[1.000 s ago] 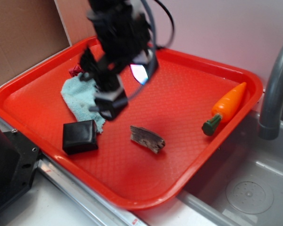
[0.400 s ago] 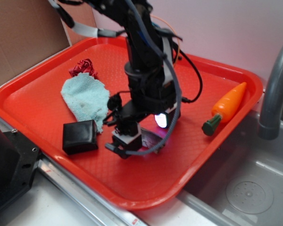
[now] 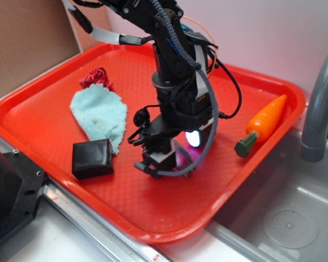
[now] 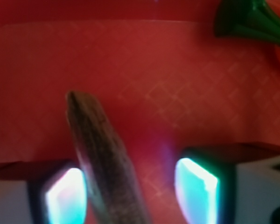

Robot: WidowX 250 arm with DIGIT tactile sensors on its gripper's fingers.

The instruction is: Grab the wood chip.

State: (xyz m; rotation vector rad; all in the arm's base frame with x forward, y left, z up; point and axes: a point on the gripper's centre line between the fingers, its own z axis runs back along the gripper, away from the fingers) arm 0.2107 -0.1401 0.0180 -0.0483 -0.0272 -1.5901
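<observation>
Gripper: we see our gripper [image 4: 130,191] low over the tray floor, its jaws spread wide; in the wrist view the two glowing cyan pads [image 4: 196,186] stand well apart at the bottom of the picture. In the exterior view it [image 3: 165,166] sits down at the tray surface with a small light shining on its side.

Wood chip: the wood chip [image 4: 105,161] lies on the tray between our fingers, a long, streaky brown-grey piece running from the bottom of the wrist view up and to the left. It sits just beside the left-hand pad in that picture and clear of the other; we cannot tell whether it touches the near pad. From outside only a sliver of it [image 3: 184,164] shows behind the gripper.

Black block: a black square block [image 3: 92,158] rests on the tray near its front edge, apart from the gripper.

Cloth: a light blue cloth [image 3: 100,114] lies behind the block, with a small crumpled red rag [image 3: 95,77] at its far end.

Tray: the red tray [image 3: 251,103] holds all of these.

Carrot: an orange toy carrot [image 3: 261,125] lies by the tray's far right rim; its green top [image 4: 245,21] shows in the upper corner of the wrist view.

Sink: a grey faucet [image 3: 318,109] stands over a sink [image 3: 290,218] to the right of the tray.
</observation>
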